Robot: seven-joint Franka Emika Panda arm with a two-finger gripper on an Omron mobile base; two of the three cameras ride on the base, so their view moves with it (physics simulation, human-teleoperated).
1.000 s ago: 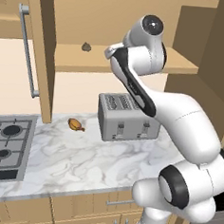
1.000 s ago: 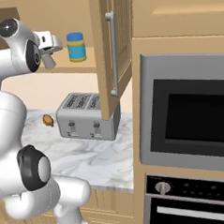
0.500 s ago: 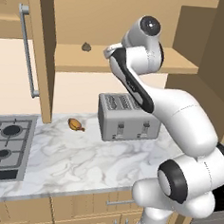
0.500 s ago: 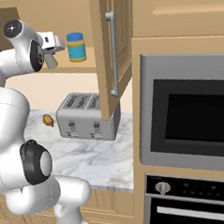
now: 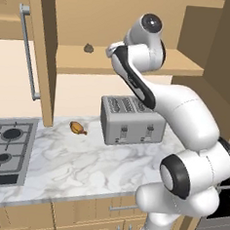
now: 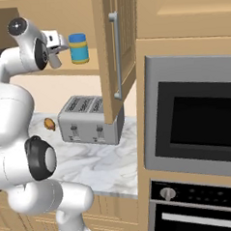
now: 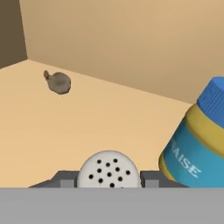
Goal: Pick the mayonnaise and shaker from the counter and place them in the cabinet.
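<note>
Gripper (image 7: 108,181): raised to shelf height inside the cabinet (image 6: 114,54), clamped on the shaker (image 7: 108,169), one dark finger (image 7: 65,180) at each side of its cap.
Arm: rises from the base, bends back over the toaster (image 5: 131,119), and reaches up so the wrist sits at the shelf's front edge.
Shaker: held between the fingers; its pale rounded cap, dotted with small dark holes, faces the hand camera.
Mayonnaise (image 6: 78,48): upright on the cabinet shelf, just beside the gripper; blue lid, blue label with yellow bands.
Cabinet: light-brown wood, door swung open, long metal bar handle (image 6: 115,54) on it.
Shelf lump (image 7: 58,82): small, brownish, farther back on the shelf, well apart from the jar.
Counter (image 5: 79,160): veined marble; toaster and a small orange-brown item (image 5: 77,127) on it, stove (image 5: 6,147) at the left end.
</note>
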